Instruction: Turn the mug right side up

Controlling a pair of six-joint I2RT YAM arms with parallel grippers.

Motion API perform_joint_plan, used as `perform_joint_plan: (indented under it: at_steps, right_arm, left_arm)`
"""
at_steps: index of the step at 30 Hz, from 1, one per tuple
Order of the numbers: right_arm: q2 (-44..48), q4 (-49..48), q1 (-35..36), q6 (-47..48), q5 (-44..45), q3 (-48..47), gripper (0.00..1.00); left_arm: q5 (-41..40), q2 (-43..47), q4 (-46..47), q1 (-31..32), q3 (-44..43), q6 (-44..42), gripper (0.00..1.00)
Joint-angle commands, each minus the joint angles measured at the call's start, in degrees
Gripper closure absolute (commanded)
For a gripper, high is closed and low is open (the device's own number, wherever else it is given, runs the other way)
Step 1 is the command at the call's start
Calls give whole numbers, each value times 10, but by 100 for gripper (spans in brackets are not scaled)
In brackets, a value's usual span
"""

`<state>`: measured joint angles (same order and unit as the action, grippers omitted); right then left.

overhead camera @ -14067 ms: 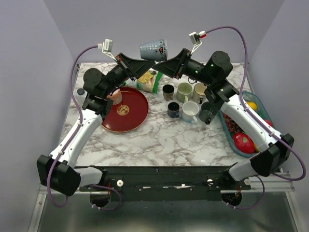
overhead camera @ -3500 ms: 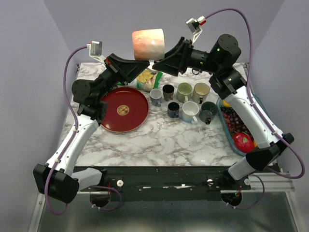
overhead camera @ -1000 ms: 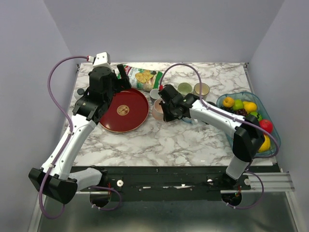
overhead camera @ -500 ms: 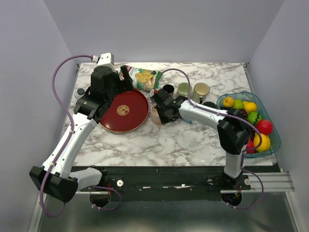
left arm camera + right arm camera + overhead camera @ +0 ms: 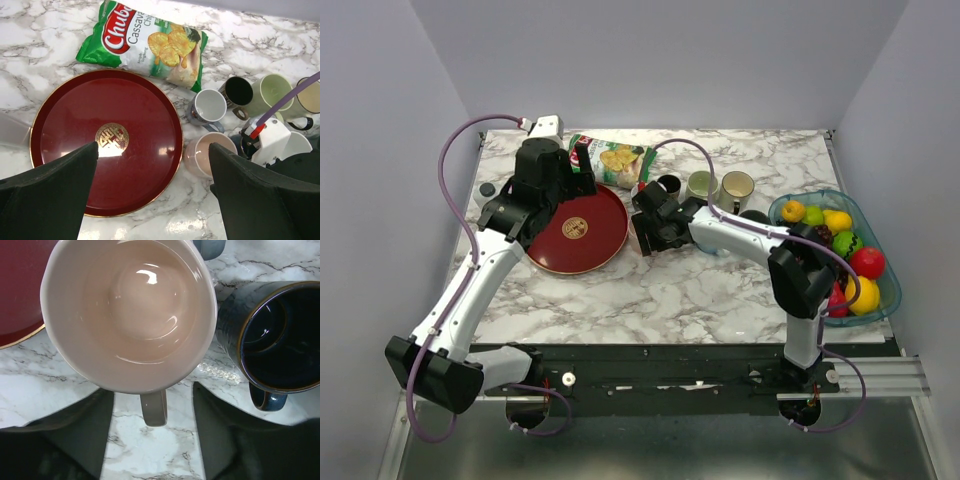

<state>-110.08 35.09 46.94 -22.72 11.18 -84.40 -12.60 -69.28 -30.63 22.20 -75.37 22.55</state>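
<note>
The pink mug (image 5: 130,315) stands upright on the marble with its mouth facing up, just right of the red tray (image 5: 100,140). Its handle (image 5: 153,410) points toward my right gripper (image 5: 152,440), which is open; the two fingers stand either side of the handle without touching it. In the left wrist view the mug (image 5: 207,152) sits beside the tray's rim. My left gripper (image 5: 152,195) hangs open above the tray's far edge and holds nothing. In the top view the right gripper (image 5: 645,235) covers most of the mug.
A dark blue mug (image 5: 275,335) stands close to the pink mug's right. A grey mug (image 5: 210,106), a dark mug (image 5: 239,91) and a green mug (image 5: 272,92) stand behind. A chips bag (image 5: 615,158) lies at the back. A fruit basket (image 5: 893,285) sits at the right.
My right gripper has opened and let go of the mug's handle; the mug now stands by itself on the table. The left arm has moved down and to the side.
</note>
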Motion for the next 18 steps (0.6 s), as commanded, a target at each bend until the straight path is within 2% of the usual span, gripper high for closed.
perform_joint_plan:
  at_steps: [1, 3, 8, 12, 15, 16, 18]
  right_arm:
    - [43, -2, 3, -8, 9, -5, 23]
    - [64, 0, 4, -10, 12, -2, 14]
    - [136, 17, 3, -12, 34, -2, 1]
    - [211, 48, -13, -27, 78, -4, 0]
    - [267, 63, -38, -33, 150, 2, 0]
    - [317, 52, -50, -30, 199, 5, 0]
    - [366, 18, -67, -2, 222, 13, 0]
  left_arm:
    - [-12, -9, -29, 0, -23, -2, 1]
    - [-15, -16, -41, -1, -30, -3, 1]
    - [-10, -30, -71, 0, -54, -8, 1]
    - [-12, -32, -85, -1, -57, -5, 1]
    - [-21, -21, -87, 0, -53, -7, 1]
    - [-21, -17, -88, 0, -54, -10, 1]
    - [-28, -8, -90, -1, -53, -16, 1]
